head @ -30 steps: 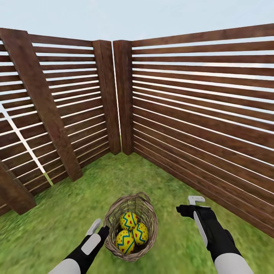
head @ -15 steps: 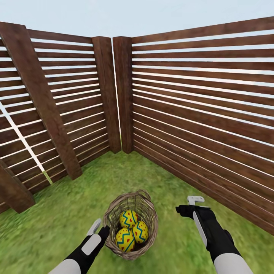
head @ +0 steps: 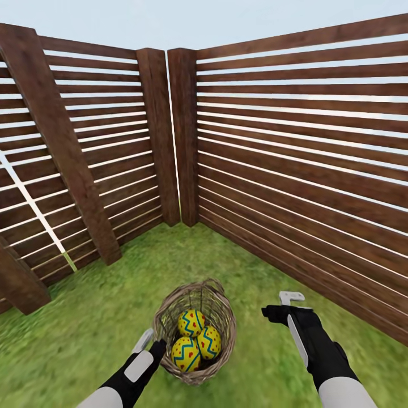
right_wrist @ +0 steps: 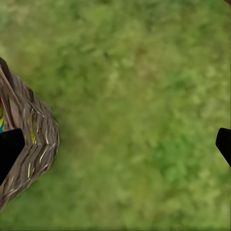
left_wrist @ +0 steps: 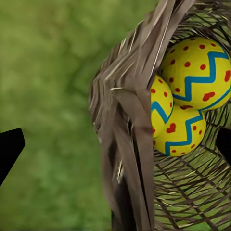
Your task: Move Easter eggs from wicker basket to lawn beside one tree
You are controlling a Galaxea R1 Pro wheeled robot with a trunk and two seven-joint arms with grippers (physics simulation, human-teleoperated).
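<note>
From the head we see the wicker basket (head: 195,334) on the lawn (head: 79,334) in a corner of the brown slat fence (head: 294,164), the three Easter eggs (head: 194,339) inside it, our left claw (head: 148,342) at its near-left rim and our right claw (head: 288,305) over grass to its right. From the left wrist, that claw's dark fingertips (left_wrist: 8,149) stand wide apart astride the basket wall (left_wrist: 130,159), eggs (left_wrist: 185,96) just inside. From the right wrist, the fingertips (right_wrist: 9,149) are likewise spread over bare grass (right_wrist: 139,110), the basket (right_wrist: 29,144) beside one tip.
</note>
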